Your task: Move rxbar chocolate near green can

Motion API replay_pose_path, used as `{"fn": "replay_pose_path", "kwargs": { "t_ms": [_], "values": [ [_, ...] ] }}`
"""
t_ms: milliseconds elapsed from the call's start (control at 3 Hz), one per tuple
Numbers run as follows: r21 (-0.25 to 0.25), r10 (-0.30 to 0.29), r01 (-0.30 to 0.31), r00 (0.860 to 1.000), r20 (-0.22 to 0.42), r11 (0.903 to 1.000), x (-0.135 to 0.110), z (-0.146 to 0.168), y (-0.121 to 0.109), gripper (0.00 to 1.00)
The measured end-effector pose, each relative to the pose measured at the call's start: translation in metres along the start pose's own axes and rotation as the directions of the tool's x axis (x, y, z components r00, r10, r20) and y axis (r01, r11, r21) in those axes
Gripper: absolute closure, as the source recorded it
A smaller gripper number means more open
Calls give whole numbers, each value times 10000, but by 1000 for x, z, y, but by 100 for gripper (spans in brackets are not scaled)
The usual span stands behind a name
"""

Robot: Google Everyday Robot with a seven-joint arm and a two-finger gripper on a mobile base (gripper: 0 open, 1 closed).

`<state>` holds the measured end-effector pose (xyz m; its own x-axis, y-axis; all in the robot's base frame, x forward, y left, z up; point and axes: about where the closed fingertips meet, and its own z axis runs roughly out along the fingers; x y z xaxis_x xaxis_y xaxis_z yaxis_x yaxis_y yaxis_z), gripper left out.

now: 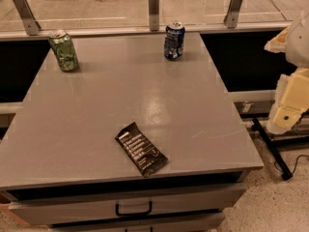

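Observation:
The rxbar chocolate (141, 148) is a flat black wrapper with white lettering. It lies at an angle near the front edge of the grey table (120, 91). The green can (63, 50) stands upright, dented, at the table's far left corner. My gripper (289, 103), a cream-coloured part of the arm, hangs off the table's right side, well away from both the bar and the can. It holds nothing that I can see.
A dark-blue can (174, 40) with white markings stands at the back right of the table. A railing with metal posts (153, 7) runs behind the table. A drawer with a black handle (133, 210) sits below the front edge.

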<state>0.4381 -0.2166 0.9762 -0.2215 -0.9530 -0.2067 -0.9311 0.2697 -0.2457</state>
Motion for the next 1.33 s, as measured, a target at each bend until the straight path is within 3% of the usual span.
{"fn": "replay_pose_path", "kwargs": {
  "t_ms": [333, 667, 1333],
  "values": [
    [2, 0, 0, 10000, 1, 10000, 0, 0, 0, 0],
    [-392, -114, 140, 9978, 649, 9991, -29, 17, 7, 0],
    [-1332, 212, 97, 9732, 2288, 9910, -117, 72, 40, 0]
  ]
}}
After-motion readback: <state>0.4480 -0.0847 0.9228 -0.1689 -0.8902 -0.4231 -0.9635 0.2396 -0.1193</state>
